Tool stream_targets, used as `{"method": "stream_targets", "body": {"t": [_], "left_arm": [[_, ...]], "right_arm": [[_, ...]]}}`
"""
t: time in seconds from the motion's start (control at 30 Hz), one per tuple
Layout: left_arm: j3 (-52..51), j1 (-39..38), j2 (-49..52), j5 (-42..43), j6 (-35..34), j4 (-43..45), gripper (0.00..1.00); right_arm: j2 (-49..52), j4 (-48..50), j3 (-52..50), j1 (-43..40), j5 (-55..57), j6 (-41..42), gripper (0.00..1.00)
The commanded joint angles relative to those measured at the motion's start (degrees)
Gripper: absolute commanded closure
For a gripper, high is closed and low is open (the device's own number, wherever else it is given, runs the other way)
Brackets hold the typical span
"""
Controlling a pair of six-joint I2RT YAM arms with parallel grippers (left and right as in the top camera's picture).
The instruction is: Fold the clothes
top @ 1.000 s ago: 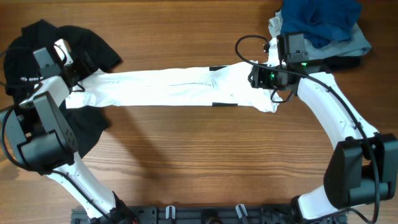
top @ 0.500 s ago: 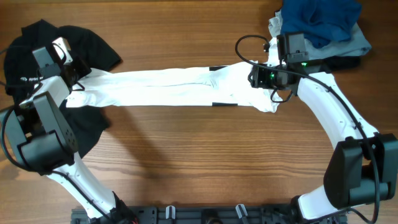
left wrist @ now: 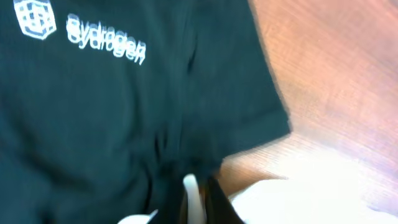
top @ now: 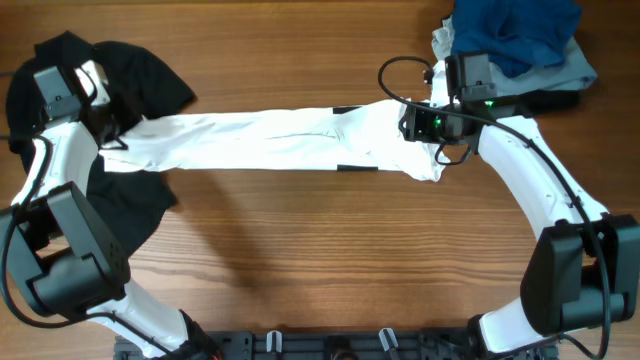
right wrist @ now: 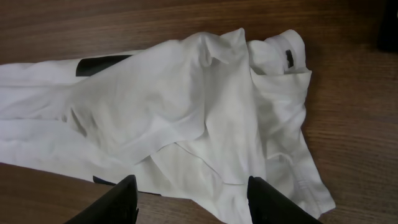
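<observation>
Right hand [right wrist: 191, 182] (fingers spread) poised above the white T-shirt [right wrist: 174, 106], bunched end

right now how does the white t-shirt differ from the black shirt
The white T-shirt is stretched into a long band across the table; the black shirt is spread out mostly flat. The white T-shirt bears black block patches; the black shirt bears small white logos. The white T-shirt's left end overlaps the black shirt. Both are soft fabric garments.
</observation>
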Motion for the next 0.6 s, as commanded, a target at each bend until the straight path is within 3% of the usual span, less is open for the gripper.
{"method": "stream_targets", "body": {"t": [0.0,0.13,0.27,0.43,0.57], "left_arm": [[0.1,0.1,-0.4,0.3,0.1,-4.0,0.94],[0.1,0.2,-1.7,0.3,0.1,-8.7,0.93],[0.1,0.2,-5.9,-0.1,0.3,-10.9,0.66],[0.1,0.2,-11.8,-5.6,0.3,-11.4,0.22],[0.1,0.2,-13.7,-8.0,3.9,-11.9,0.17]], "right_arm": [[0.5,0.1,0.5,-0.1,-0.9,0.0,0.43],[0.5,0.1,0.5,-0.1,-0.9,-0.4,0.43],[0.5,0.1,0.5,-0.1,-0.9,-0.4,0.43],[0.5,0.1,0.5,-0.1,-0.9,-1.3,0.43],[0.5,-0.1,0.5,-0.1,-1.0,-1.3,0.43]]}}
